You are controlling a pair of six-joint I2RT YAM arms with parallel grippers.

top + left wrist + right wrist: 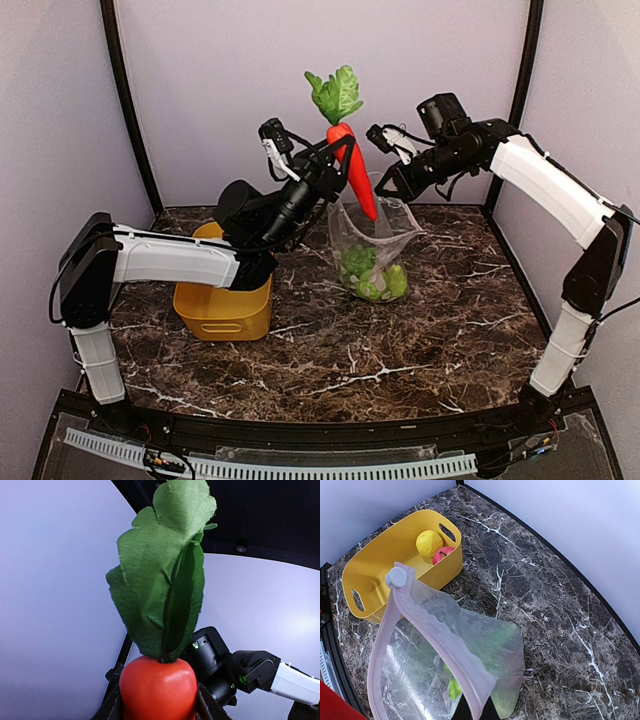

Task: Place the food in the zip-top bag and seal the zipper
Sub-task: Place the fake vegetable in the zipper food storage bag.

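Note:
My left gripper [338, 160] is shut on the orange-red carrot [358, 175] and holds it upright in the air, leaves up, tip just above the zip-top bag's [375, 245] mouth. In the left wrist view the carrot [157, 690] sits between my fingers [207, 705]. My right gripper [388, 190] is shut on the bag's rim and holds it open; the pinkish zipper [440, 640] with its slider [396, 576] hangs from my gripper [476, 711]. Green food [375, 278] lies in the bag's bottom. A yellow lemon [429, 542] and a red apple [444, 555] lie in the basket.
The yellow plastic basket [205, 305] stands left of the bag under my left arm, and it shows in the right wrist view [380, 560]. The dark marble table [400, 350] is walled by pale panels at the back and sides.

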